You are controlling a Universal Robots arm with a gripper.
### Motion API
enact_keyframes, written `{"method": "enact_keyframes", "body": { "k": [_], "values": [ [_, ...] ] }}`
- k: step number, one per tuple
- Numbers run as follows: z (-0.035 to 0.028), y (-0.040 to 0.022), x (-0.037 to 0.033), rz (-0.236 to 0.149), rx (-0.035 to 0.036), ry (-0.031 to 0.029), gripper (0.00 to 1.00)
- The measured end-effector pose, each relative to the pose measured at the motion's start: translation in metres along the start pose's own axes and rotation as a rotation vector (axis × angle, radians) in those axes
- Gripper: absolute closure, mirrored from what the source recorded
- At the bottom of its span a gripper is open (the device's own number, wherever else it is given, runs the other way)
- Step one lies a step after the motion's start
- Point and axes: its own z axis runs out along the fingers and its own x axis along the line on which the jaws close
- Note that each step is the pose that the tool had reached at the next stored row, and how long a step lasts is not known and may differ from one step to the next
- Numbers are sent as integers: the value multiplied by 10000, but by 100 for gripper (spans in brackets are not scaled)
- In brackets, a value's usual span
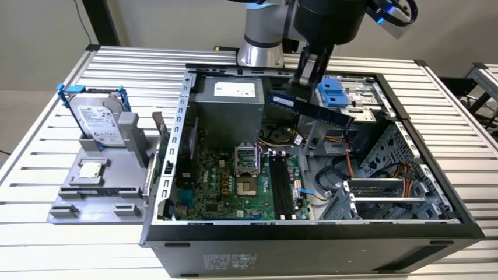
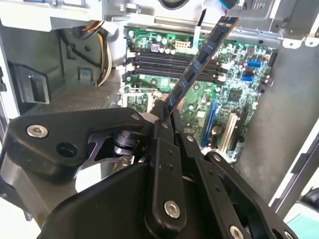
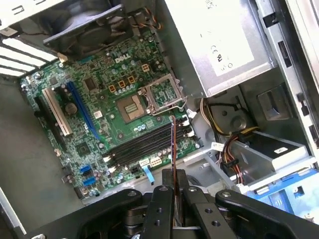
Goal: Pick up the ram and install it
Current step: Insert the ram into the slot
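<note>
gripper [image 2: 164, 113] clamped on ram [image 2: 202, 55] | ram juts out past jaws, tilted | aloft over open case [image 1: 311, 236]

The arm [image 1: 263, 35] comes down from above, wrist turned so the gripper [image 1: 300, 81] points downward. Its black fingers [image 2: 162, 144] (seen in both wrist views) are pinched tight near the middle of the ram [image 2: 202, 55].

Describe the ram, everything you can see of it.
The ram is a thin, narrow blue board with dark chips along its face. The gripper pinches it near its middle; the rest juts free, tilted, in the air above the open case. It sits in none of the motherboard's black slots, and nothing else touches it.
</note>
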Motion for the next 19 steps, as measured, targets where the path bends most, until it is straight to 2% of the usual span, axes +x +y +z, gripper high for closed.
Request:
{"method": "enact_keyframes", "body": {
  "k": [8, 19],
  "values": [
    [0, 0, 0, 1158, 26, 7, 100],
    [1, 0, 0, 2943, 67, 17, 100]
  ]
}}
